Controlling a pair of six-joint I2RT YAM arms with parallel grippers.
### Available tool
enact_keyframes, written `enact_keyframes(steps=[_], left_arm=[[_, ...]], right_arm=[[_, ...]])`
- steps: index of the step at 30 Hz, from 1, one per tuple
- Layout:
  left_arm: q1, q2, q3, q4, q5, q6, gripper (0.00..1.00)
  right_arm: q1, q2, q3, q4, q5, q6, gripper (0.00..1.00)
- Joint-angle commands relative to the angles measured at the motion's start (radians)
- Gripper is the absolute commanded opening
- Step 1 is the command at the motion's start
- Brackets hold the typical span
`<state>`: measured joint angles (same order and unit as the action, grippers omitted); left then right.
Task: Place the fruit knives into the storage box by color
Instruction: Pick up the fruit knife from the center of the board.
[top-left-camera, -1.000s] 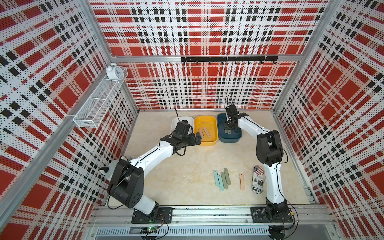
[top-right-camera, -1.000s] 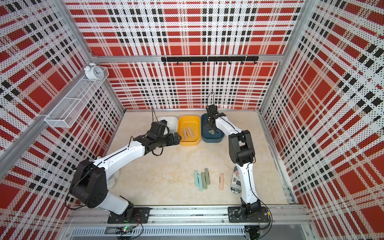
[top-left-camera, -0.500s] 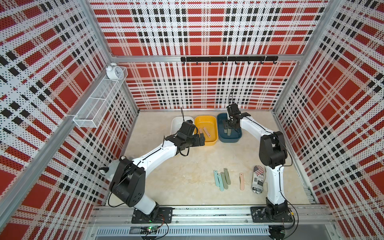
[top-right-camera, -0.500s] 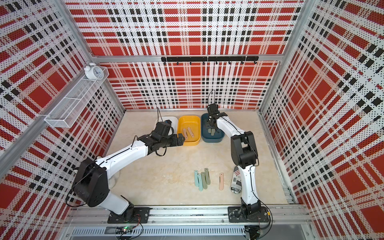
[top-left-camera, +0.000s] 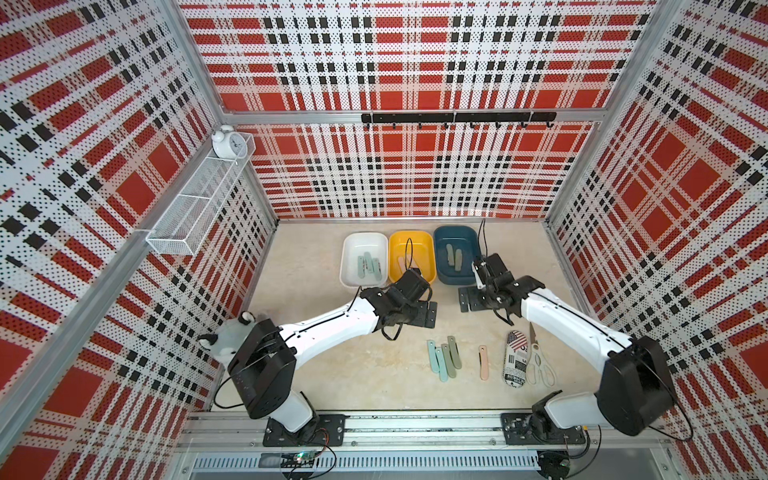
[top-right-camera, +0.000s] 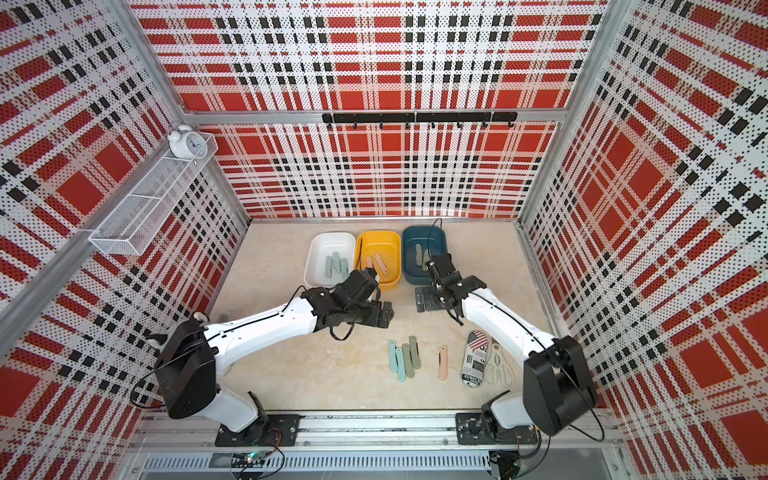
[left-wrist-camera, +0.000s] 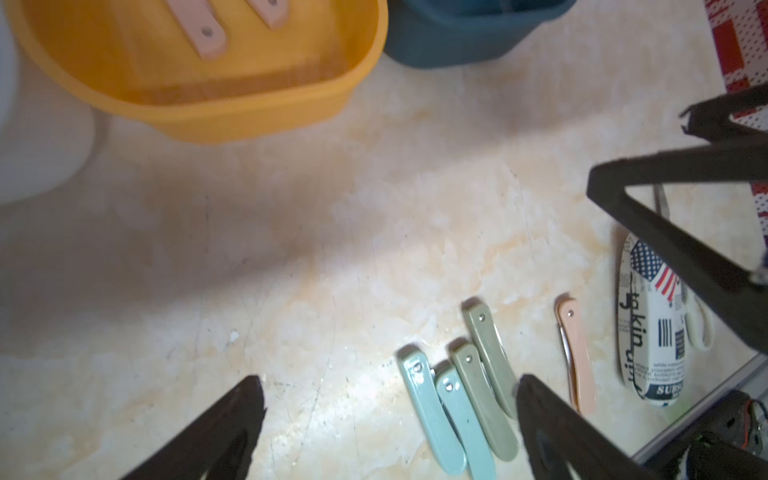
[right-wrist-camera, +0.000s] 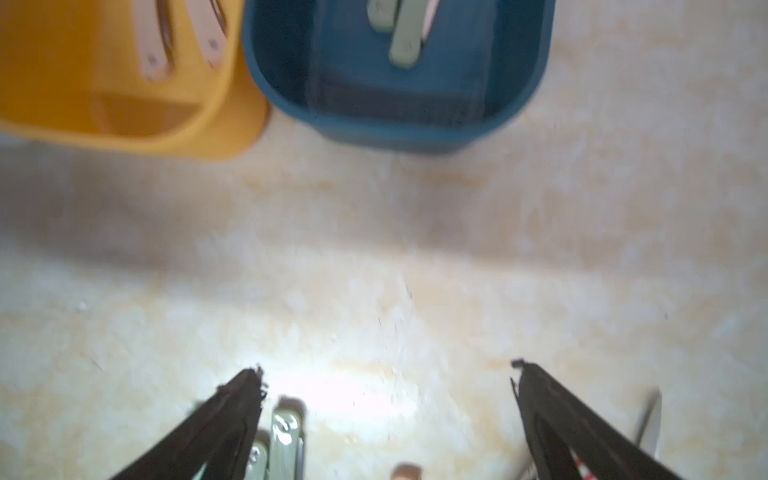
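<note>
Left fingers (left-wrist-camera: 232, 424), right fingers (right-wrist-camera: 224, 415) spread wide, nothing held. Knives (left-wrist-camera: 484, 403) on bench (left-wrist-camera: 291, 249) packed touching; mint and sage could be pinched together, missorted.

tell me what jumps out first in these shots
The red plaid walls hit first, closing in the table on three sides. Along its back stand a white bin, yellow bin and blue bin, each with knives inside. The left gripper and right gripper hang open between the bins and five loose knives at front centre.
</note>
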<state>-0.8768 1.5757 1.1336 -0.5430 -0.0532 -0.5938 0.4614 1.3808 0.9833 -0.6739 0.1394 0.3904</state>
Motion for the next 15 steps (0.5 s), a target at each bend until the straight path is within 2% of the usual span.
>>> enact_keyframes(steps=[1,7,15], left_arm=[[-0.12,0.068,-0.007,-0.045,-0.027,-0.086,0.94],[-0.193,0.199,0.019,-0.071,-0.063,-0.125,0.69],[-0.21,0.238,0.017,-0.019,-0.039,-0.15,0.69]], right_arm=[[-0.009,-0.138,-0.118,0.014,0.016,0.062,1.0],[-0.024,-0.178,-0.17,0.084,-0.038,0.067,1.0],[-0.026,-0.165,-0.178,0.105,-0.043,0.043,1.0]])
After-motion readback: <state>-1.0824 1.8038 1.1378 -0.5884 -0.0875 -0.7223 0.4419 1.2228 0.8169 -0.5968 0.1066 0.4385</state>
